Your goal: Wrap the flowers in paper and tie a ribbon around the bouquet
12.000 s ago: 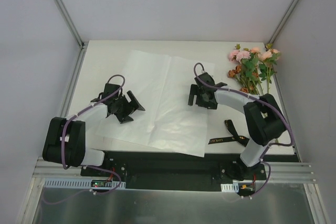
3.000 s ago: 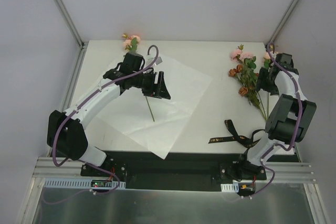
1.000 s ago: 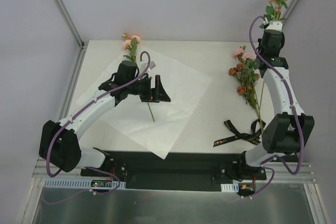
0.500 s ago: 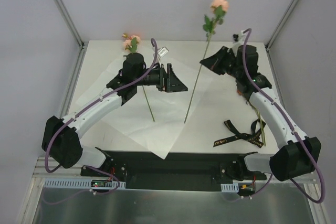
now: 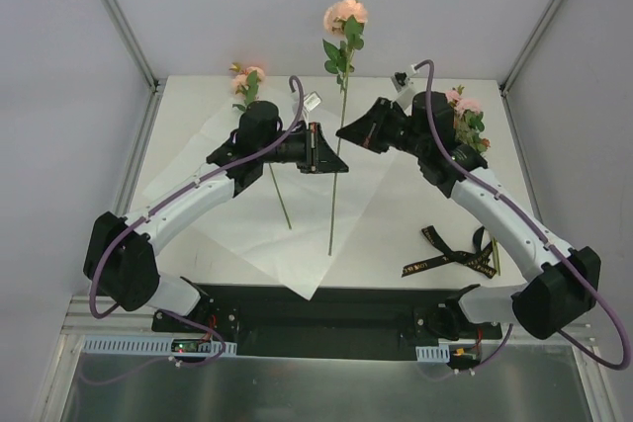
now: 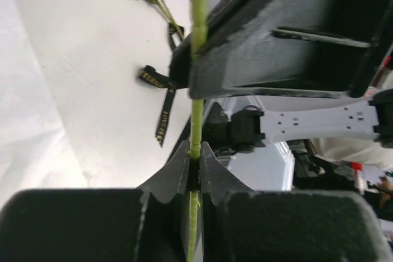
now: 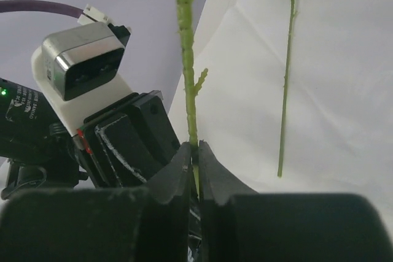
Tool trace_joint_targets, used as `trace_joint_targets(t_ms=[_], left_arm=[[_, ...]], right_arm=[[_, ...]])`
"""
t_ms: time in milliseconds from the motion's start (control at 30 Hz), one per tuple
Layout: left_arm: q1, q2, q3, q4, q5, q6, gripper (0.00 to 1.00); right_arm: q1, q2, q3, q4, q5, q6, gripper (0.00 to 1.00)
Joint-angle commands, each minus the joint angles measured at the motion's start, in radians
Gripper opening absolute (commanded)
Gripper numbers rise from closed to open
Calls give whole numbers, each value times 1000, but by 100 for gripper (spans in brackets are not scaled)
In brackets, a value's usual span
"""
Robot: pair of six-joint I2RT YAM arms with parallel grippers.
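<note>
Handover of a single bloom looks to be the step in hand: the left gripper [image 6: 194,173] and the right gripper [image 7: 194,161] both pinch the thin green stem of one peach flower [image 5: 344,17], jaws closed tight on it just beside each other, the right one nearer the bloom. They hold it upright over the paper [image 5: 297,244]; whether its cut end touches the sheet I cannot tell. One laid flower [image 5: 281,200] lies on the paper with its head past the far edge, while the remaining flowers [image 5: 463,118] sit at the far right of the table [image 5: 415,195] and the ribbon [image 5: 443,256] lies near the right front, well apart from the sheet. Next, I judge, one gripper must let go so the other can lower this stem beside the laid one, heads together. Bare paper to the right of that stem gives room; the sheet sits askew, its near corner at the table's front edge, so a dragged stem could shift it
</note>
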Motion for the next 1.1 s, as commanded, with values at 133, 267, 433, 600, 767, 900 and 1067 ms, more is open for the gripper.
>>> trace_joint_targets(t_ms=[133,267,433,600,767,900,1067], left_arm=[[155,-64,-4,-296,-283,98,0],[352,-24,-44,-394,-341,152,0],[441,79,-37,-420,-474,230,0],[455,180,-25,-422,-541,240,0],[455,289,8,-422,-530,197,0],[455,350,47,-422,-512,178,0],[455,395,74,-422,-498,146,0]], right_arm=[[-49,-49,160,-278,206,-261,73],[-120,-94,131,-372,267,-350,76],[-180,-94,65,-386,220,-375,76],[-191,-70,31,-389,172,-376,76],[-197,-76,24,-392,189,-392,77],[-203,-79,21,-401,191,-404,77],[-209,-80,4,-409,201,-418,77]])
